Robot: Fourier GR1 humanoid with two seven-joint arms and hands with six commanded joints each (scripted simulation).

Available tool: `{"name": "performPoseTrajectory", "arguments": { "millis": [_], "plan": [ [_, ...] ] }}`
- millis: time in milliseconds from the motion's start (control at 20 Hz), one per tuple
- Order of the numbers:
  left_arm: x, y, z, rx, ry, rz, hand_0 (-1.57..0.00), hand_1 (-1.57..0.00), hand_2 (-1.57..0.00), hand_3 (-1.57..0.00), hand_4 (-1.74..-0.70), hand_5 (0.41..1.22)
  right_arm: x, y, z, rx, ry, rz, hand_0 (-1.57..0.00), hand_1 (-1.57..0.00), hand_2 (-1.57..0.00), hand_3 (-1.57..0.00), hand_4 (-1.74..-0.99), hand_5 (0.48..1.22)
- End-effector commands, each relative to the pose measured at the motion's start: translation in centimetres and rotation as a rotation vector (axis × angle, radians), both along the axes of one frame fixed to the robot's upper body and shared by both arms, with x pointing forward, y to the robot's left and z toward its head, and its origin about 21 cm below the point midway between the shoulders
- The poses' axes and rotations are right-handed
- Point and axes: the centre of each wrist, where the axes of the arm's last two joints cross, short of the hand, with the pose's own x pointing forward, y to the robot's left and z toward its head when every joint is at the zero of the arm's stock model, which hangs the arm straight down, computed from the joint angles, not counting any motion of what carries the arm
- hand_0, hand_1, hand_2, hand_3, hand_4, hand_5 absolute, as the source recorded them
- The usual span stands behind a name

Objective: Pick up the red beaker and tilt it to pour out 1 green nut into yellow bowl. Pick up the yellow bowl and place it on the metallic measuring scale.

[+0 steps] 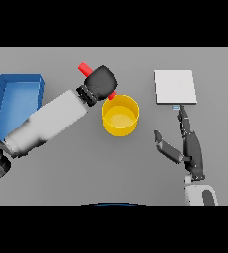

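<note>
My left hand (100, 82) is shut on the red beaker (85, 67), which lies tilted across it; one red end sticks out up-left of the hand and the other (112, 95) pokes out right at the rim of the yellow bowl (120, 115). The bowl stands upright mid-table; I cannot make out any green nut. The metallic measuring scale (175, 87), a pale square plate, lies to the bowl's right. My right hand (183, 143) rests open just below the scale, fingers straight toward it, thumb spread left.
A blue bin (14, 101) stands at the table's left side, partly behind my left forearm (49, 123).
</note>
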Motion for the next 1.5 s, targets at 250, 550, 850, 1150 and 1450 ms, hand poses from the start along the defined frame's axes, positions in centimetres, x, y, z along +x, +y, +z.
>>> {"name": "performPoseTrajectory", "arguments": {
  "millis": [250,550,850,1150,1450],
  "plan": [
    [-0.2,-1.3,-0.1,0.200,-0.052,-0.098,-1.57,-1.57,-1.57,-1.55,-1.74,1.221,0.5,-0.2,-0.1,-0.019,0.028,-0.020,0.00,0.00,0.00,0.00,-1.278,0.609],
    [0.6,-2.8,1.1,0.366,-0.114,-0.143,-1.57,-1.57,-1.57,-1.57,-1.74,1.221,0.4,0.1,-0.1,-0.060,0.021,-0.047,0.00,0.00,0.00,0.00,-1.236,0.582],
    [0.6,-4.1,1.1,0.508,-0.177,-0.249,-1.57,-1.57,-1.57,-1.57,-1.73,1.221,0.6,0.2,-0.1,-0.065,0.010,-0.037,0.00,0.00,0.00,0.00,-1.210,0.592],
    [2.0,-4.1,5.7,0.509,-0.237,-0.248,-1.57,-1.57,-1.57,-1.57,-1.73,1.221,0.5,0.0,-0.5,-0.082,0.004,-0.042,0.00,0.00,0.00,0.00,-1.209,0.592],
    [5.1,-1.4,16.2,0.327,-0.358,-0.092,-1.57,-1.57,-1.50,-1.23,-1.70,1.221,1.0,0.2,0.0,-0.048,-0.017,-0.020,0.00,0.00,0.00,0.00,-1.181,0.593]
  ]
}}
